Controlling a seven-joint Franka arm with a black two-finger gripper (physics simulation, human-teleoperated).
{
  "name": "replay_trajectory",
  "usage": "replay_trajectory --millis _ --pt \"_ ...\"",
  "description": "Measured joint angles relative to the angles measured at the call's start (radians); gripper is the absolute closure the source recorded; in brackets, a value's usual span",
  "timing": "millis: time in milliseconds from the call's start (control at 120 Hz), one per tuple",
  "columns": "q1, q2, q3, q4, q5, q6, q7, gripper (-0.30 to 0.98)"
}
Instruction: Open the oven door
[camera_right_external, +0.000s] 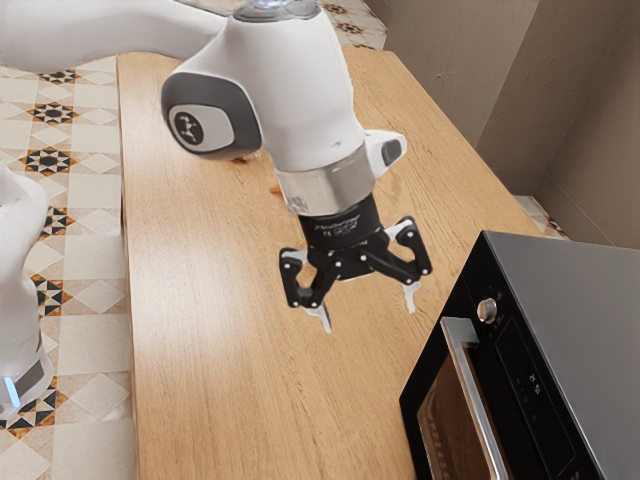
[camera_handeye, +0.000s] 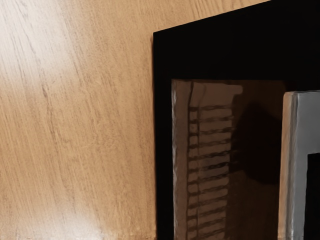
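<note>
Oven (camera_right_external: 590, 295), grey on top and black in front, stands on the wooden table (camera_right_external: 220, 330) near the edge at the exterior view's right. Its door (camera_right_external: 447, 425) is shut, lying flush with the front. A long metal handle (camera_right_external: 479, 400) runs along the door beside the control panel, which has a round silver knob (camera_right_external: 487, 310) and a small lit display (camera_right_external: 534, 384).

My white arm (camera_right_external: 310, 90) reaches in from the exterior view's upper left and ends in a black gripper (camera_right_external: 368, 305), pointing down above the tabletop. Its two fingers are spread wide with nothing between them — they hang near the oven's front, apart from the handle.

From the wrist camera, I look down on a corner of the black front and bare wood grain beside it. Behind the door's brownish window (camera_handeye: 260, 210) are pale bars in a ladder-like row, and a dark rounded patch lies between them and the handle.

Small orange things (camera_right_external: 275, 188) lie on the table behind the arm, mostly hidden — I can't tell what they are. Patterned floor tiles (camera_right_external: 95, 345) run along the table's edge at the exterior view's left, and a brown wall (camera_right_external: 455, 60) rises beyond the opposite edge.
</note>
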Motion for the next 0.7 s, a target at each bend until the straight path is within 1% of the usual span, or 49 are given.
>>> replay_trajectory --millis 250,400,600,700 --pt "-0.017 0.073 -0.008 0.023 0.004 0.092 0.045 0.00" --pt "-0.018 0.094 -0.012 0.026 0.028 0.132 0.064 0.00" --pt "-0.005 0.121 -0.010 0.031 0.040 0.161 0.085 0.00" --pt "0.000 0.136 -0.006 0.040 0.085 0.170 0.095 0.00"
